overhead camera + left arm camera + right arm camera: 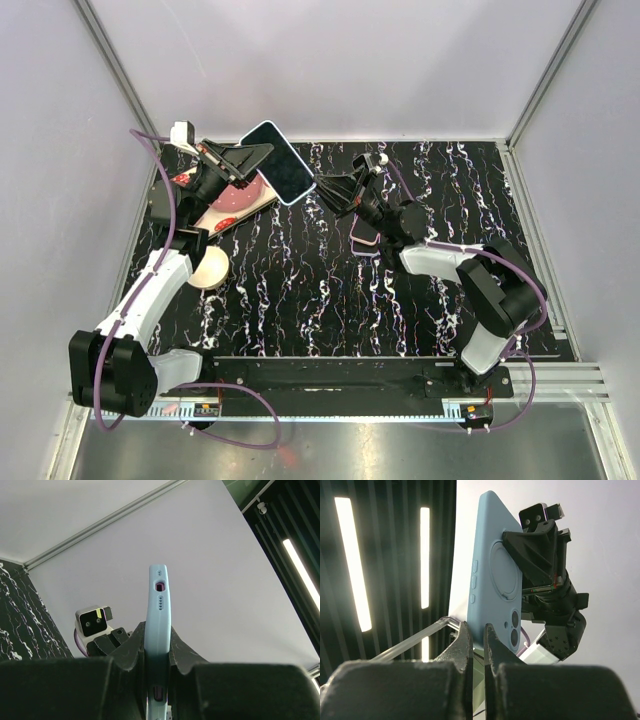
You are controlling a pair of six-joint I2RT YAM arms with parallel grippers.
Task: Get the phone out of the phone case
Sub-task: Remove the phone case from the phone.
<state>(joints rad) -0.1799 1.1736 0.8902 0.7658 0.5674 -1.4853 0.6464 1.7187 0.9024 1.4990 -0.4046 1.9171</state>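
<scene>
The phone (pixel 277 160) sits in a light blue case (pixel 495 555) and is held in the air over the back left of the table, dark screen up in the top view. My left gripper (pixel 243 160) is shut on the case; in the left wrist view (pixel 159 640) its fingers clamp the case (pixel 159 605) edge-on. My right gripper (pixel 325 190) is shut on the case's opposite end; in the right wrist view (pixel 476 630) its fingers pinch the corner beside the camera holes. A finger of the left gripper (pixel 540 555) shows in front of the case.
A pink plate (pixel 235 203) with red pieces lies under the left gripper. A beige bowl (pixel 210 268) stands by the left arm. A dark, pink-edged flat object (pixel 364 236) lies under the right arm. The mat (pixel 300 290) is black marbled; white walls enclose it.
</scene>
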